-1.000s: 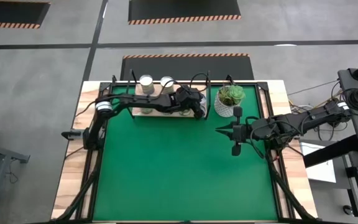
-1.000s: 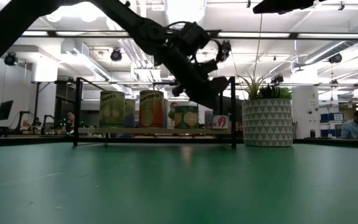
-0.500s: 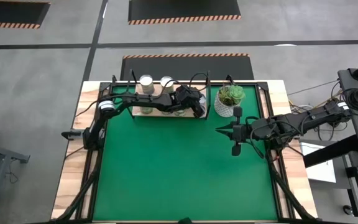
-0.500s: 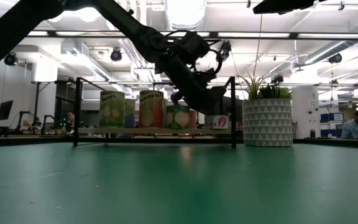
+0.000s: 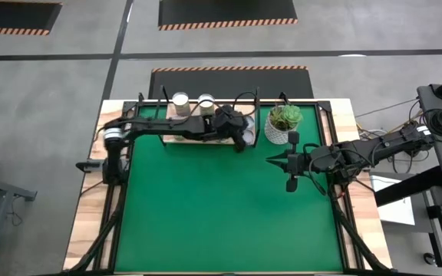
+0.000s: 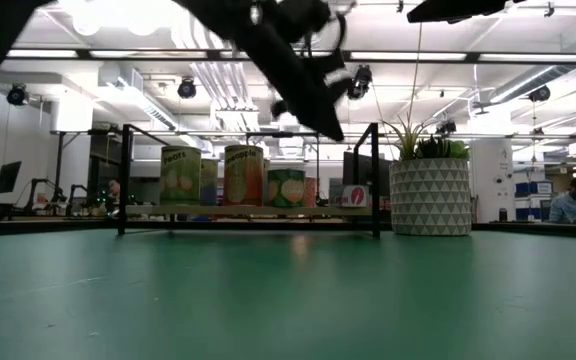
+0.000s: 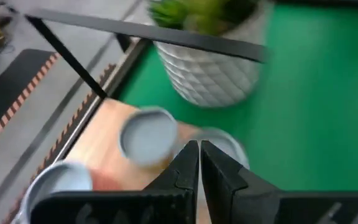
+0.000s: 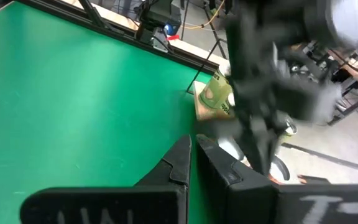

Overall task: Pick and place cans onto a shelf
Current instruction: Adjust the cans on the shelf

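Saw a grey concrete floor with hazard-striped dark mats around the wooden table [image 5: 89, 222]. Covered mostly by a green mat [image 5: 221, 207]. Held the shelf [image 6: 248, 210] at the far edge, cans [image 6: 243, 175] upright on it. Hovered above: left gripper [image 7: 199, 149], fingers pressed together, empty. Right gripper [image 8: 193, 144] near the potted plant [image 5: 284, 123], likewise closed.

In the high view the left arm [image 5: 176, 127] hides most of the shelf [image 5: 176, 139] at upper centre; the left wrist view's cans [image 7: 146, 135] blur, one cut off lower left
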Controlling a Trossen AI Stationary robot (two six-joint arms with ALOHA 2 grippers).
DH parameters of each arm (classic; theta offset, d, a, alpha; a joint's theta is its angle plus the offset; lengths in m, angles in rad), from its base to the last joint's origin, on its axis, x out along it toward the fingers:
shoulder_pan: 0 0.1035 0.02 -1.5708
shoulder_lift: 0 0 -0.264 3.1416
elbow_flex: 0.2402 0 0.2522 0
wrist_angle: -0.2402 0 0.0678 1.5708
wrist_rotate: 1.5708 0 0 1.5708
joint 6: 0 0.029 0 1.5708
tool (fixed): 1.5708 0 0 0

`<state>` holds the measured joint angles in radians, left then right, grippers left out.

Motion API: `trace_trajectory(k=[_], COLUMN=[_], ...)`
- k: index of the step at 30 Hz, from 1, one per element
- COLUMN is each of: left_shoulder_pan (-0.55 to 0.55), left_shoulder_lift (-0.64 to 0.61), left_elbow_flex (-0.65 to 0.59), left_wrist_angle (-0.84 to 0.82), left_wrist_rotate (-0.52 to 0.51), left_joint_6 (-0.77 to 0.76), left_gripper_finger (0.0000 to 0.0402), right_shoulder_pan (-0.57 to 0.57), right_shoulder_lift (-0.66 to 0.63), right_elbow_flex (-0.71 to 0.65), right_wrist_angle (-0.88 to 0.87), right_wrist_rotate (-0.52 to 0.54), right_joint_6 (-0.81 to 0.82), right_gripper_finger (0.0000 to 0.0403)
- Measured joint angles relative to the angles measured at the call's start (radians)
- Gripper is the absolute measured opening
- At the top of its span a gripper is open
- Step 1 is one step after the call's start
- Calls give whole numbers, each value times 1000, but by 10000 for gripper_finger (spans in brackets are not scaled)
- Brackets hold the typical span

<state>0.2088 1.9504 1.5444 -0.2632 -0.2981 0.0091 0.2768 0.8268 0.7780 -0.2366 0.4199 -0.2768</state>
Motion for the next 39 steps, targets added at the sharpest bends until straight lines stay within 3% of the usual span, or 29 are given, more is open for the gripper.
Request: trace_trajectory(k=[4, 7, 22, 39], left_shoulder_pan=[-40, -27, -2, -6], left_shoulder_lift=[-97, -110, -1, 6], left_elbow_flex=[0, -5, -22, -21], left_wrist_angle=[-241, -349, -384, -301], left_wrist_rotate=[-10, -80, -113, -111], left_joint_6=[51, -14, -78, -75], left_gripper_finger=[0, 0, 0, 0], right_shoulder_pan=[0, 0, 0, 0], right_shoulder_lift=[0, 0, 0, 0], right_elbow_flex=[0, 0, 0, 0], right_wrist_angle=[1, 3, 0, 0], right_wrist_rotate=[0, 0, 0, 0], right_joint_6=[5, 5, 7, 6], right_gripper_finger=[13, 13, 13, 13])
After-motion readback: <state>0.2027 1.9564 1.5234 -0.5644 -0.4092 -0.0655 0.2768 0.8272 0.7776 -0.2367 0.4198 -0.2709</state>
